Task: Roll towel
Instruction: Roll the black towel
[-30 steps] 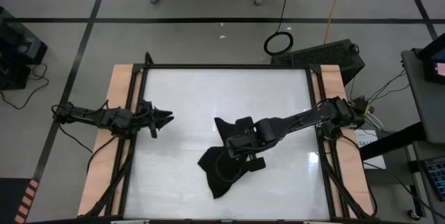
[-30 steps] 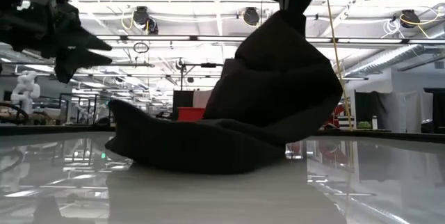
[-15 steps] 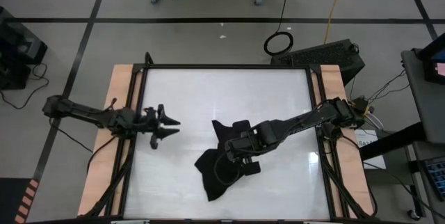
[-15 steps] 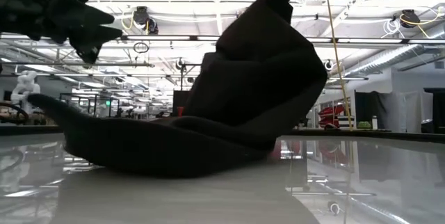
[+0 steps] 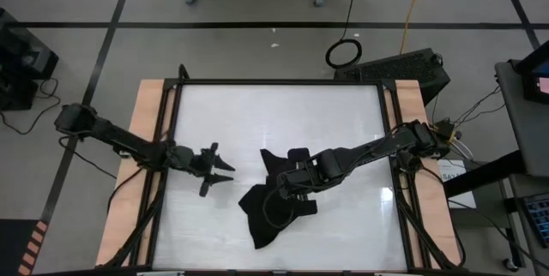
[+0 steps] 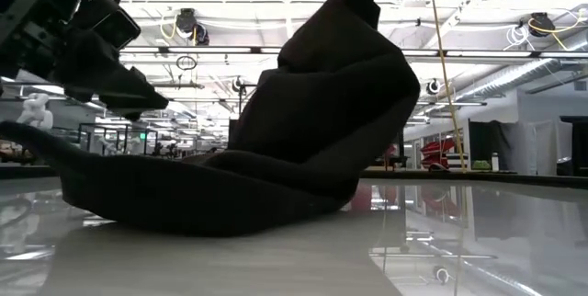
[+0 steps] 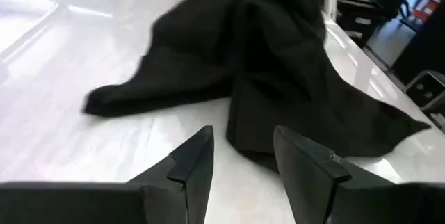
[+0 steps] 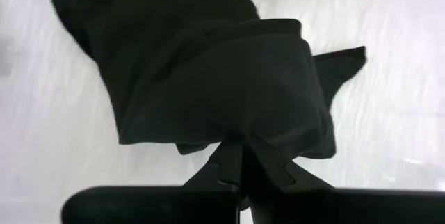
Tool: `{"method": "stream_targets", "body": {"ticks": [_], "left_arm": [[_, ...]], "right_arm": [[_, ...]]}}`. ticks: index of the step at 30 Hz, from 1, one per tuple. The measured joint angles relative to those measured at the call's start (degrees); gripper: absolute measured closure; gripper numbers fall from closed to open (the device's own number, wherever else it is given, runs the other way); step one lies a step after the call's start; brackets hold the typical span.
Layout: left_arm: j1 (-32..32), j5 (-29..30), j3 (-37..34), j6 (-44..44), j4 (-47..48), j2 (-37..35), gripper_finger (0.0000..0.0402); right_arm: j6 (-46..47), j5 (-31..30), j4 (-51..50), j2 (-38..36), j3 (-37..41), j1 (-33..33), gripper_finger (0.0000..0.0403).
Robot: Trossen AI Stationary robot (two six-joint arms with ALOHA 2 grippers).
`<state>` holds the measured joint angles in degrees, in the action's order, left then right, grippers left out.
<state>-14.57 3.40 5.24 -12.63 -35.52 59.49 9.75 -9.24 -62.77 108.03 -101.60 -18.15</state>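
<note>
Right claw [image 5: 290, 189] reaches in from right of frame, arm stretched low, pinching the black towel [image 5: 273, 201] bunched at centre of the white bench [image 5: 274, 105], part lifted. Left claw [image 5: 221, 170] extends from left, fingers spread, just beside the towel, not touching.

towel [image 5: 273, 203]: black cloth, crumpled
state: one fold pinched up between the right gripper's [image 8: 240, 156] closed jaws, rest draped on table
place: just ahead of left gripper's [image 7: 242, 156] parted jaws
</note>
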Motion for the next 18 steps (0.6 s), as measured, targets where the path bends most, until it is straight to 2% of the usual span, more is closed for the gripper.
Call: {"method": "stream_targets", "body": {"ticks": [3, 11, 15, 18], "left_arm": [[-1.9, 1.2, 1.6, 1.4, -4.5, 7.5, 0.0244], [-5.1, 1.4, 12.5, 7.1, -4.5, 25.7, 0.0244], [-5.4, 1.8, 17.1, 9.2, -4.2, 32.5, 0.0242], [-5.3, 4.8, 19.2, 10.2, -3.8, 36.6, 0.0224]], "right_arm": [[0.1, -0.2, 0.7, 0.0, 0.0, 0.0, 0.0402], [0.5, -1.6, 3.0, 0.0, 0.0, 0.2, 0.0402], [1.8, -1.6, 3.1, 0.0, 0.0, 0.2, 0.0402], [2.4, -1.6, 3.2, 0.0, 0.0, 0.2, 0.0402]]}}
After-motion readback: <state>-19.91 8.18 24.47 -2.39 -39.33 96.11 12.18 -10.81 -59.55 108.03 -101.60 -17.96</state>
